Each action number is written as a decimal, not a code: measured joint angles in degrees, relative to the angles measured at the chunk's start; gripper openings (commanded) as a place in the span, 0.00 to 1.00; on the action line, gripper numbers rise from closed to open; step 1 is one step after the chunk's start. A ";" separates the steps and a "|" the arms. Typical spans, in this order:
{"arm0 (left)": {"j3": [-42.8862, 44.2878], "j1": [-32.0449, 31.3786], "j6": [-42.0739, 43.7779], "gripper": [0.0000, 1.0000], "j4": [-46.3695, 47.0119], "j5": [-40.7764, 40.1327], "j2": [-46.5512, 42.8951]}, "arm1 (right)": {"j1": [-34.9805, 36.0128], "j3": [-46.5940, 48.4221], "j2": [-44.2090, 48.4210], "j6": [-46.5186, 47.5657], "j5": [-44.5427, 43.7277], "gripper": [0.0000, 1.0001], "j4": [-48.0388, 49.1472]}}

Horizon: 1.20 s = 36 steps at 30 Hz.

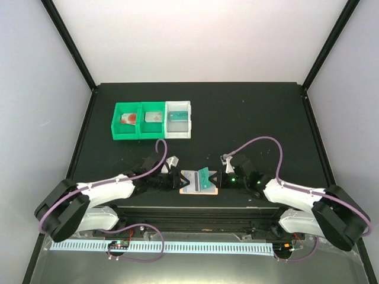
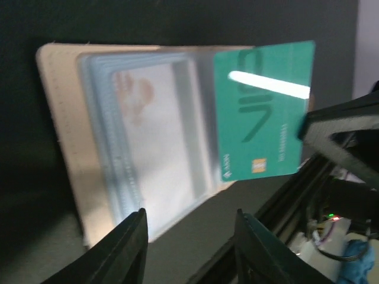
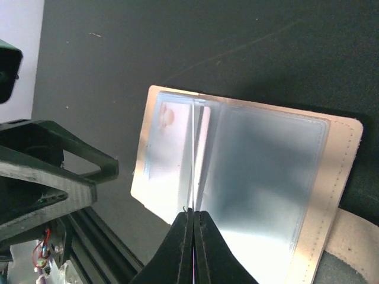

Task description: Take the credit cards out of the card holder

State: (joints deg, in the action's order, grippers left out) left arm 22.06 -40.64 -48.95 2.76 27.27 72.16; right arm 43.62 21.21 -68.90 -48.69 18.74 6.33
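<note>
Top view first: the card holder (image 1: 195,189) lies open flat on the black table (image 1: 266,118), bottom centre of the frame, right between the two arms, so each can reach it. A teal card (image 1: 204,176) is already out of it, held just above. The green bin (image 1: 139,134) and white bin (image 1: 179,134) in the upper left hold what look like cards, so I'd guess that's where this one goes. The left gripper (image 1: 175,177) and right gripper (image 1: 224,176) crowd in from either side. In the left wrist view, the left claw's fingers (image 2: 133,242) stand partway open at the bottom of the frame, nothing between them, hovering over the holder's clear pockets. The teal card fills the upper right, pinched at its right edge by the other arm's dark finger. In the right wrist view, the right claw at bottom centre is fully closed on that card, seen edge-on as a thin line over the holder's fold, which makes sense for holding it in the air.
</note>
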 measured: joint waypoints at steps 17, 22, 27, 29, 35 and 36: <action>-2.62 0.00 -11.56 0.69 13.81 6.01 -11.13 | 0.00 -0.92 11.30 -7.32 4.98 0.01 4.98; -2.82 0.00 -14.21 0.54 16.98 6.45 -12.96 | 0.00 -1.90 14.69 -13.25 6.62 0.01 10.82; -3.17 0.00 -16.87 0.39 20.76 6.97 -14.58 | 0.00 -2.08 18.36 -16.63 6.95 0.01 13.66; -3.32 0.00 -17.55 0.32 21.53 7.08 -15.52 | 0.00 -2.08 19.30 -17.40 6.97 0.01 14.38; -3.34 0.00 -18.53 0.09 22.25 7.08 -17.81 | 0.00 -2.08 19.52 -18.82 6.99 0.01 14.95; -3.34 0.00 -18.64 0.07 22.27 7.10 -17.99 | 0.00 -2.08 19.52 -18.91 7.04 0.01 14.99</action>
State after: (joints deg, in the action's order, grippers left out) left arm 18.72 -40.64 -67.59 25.04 34.37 54.17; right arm 43.62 19.14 -49.39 -67.59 25.78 21.32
